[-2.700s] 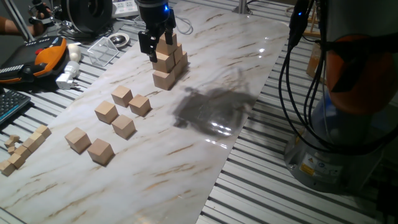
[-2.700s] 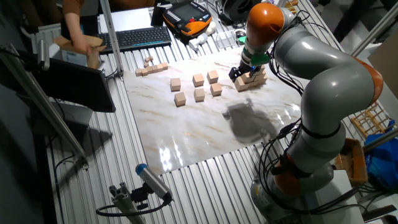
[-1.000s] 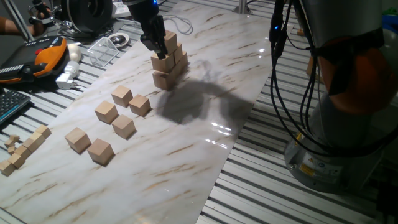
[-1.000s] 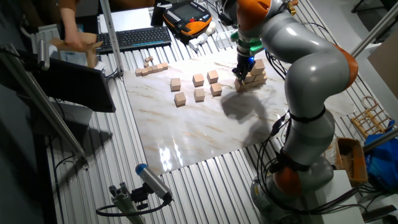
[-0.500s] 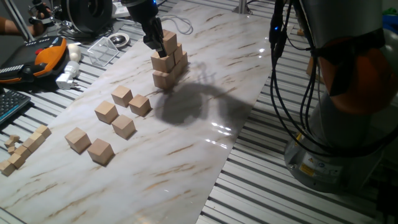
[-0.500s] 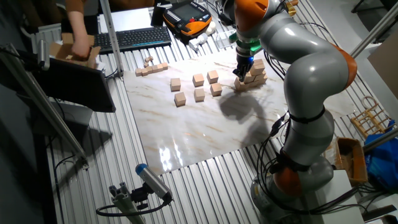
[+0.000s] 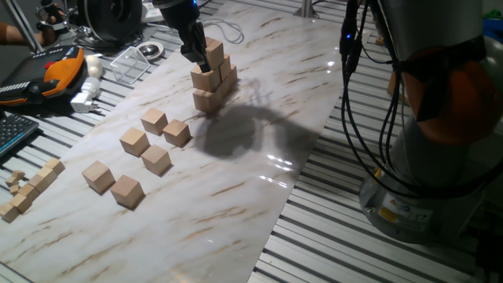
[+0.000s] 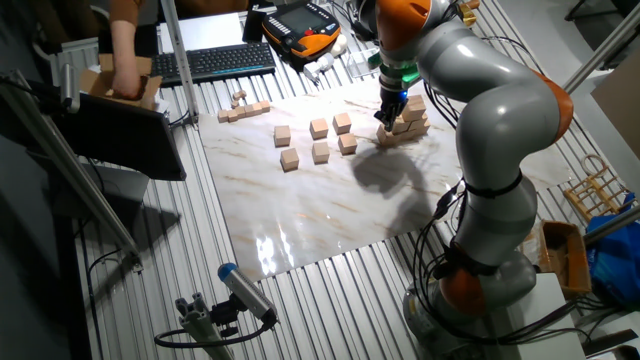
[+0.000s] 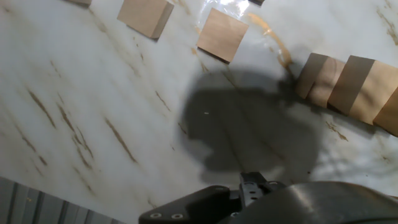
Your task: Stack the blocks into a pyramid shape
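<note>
Poised beside the stacked blocks [image 7: 212,79], the gripper [image 7: 193,49] is seen (finger spread cannot be told); six loose blocks [image 7: 145,152] lie apart.

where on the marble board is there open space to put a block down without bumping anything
The widest bare patch of the marble-patterned board lies toward the robot base, beyond the six loose tan wooden cubes. Another runs past the stacked tan cube pyramid. It is crowded between stack and loose cubes, where the black gripper hangs.
</note>
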You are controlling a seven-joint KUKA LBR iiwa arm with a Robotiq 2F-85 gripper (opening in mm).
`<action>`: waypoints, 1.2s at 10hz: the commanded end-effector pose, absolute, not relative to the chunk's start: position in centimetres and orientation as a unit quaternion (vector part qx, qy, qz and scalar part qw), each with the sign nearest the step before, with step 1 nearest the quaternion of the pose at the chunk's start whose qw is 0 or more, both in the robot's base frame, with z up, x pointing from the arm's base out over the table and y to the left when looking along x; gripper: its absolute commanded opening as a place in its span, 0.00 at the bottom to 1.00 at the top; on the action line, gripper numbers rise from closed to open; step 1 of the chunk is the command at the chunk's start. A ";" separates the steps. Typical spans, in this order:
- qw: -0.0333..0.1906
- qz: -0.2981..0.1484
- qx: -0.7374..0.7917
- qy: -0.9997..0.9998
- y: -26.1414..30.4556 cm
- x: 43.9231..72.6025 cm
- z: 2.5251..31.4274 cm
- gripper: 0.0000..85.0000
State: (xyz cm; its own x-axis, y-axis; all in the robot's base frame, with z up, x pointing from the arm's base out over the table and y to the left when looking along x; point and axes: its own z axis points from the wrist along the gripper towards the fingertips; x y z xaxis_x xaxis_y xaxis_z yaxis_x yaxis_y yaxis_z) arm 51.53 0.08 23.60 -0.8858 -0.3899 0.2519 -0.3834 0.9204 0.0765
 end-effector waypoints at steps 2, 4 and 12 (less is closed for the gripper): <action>0.133 -0.013 0.201 -0.971 0.1 51.5 23.6 0.00; 0.131 -0.012 0.198 -0.971 0.1 51.5 23.6 0.00; 0.130 -0.010 0.191 -0.973 0.1 51.5 23.6 0.00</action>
State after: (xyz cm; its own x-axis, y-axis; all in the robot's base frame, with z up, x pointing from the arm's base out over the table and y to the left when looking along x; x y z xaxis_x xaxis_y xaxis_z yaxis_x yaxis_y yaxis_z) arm 51.51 0.09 23.59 -0.8938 -0.3729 0.2491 -0.3678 0.9274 0.0686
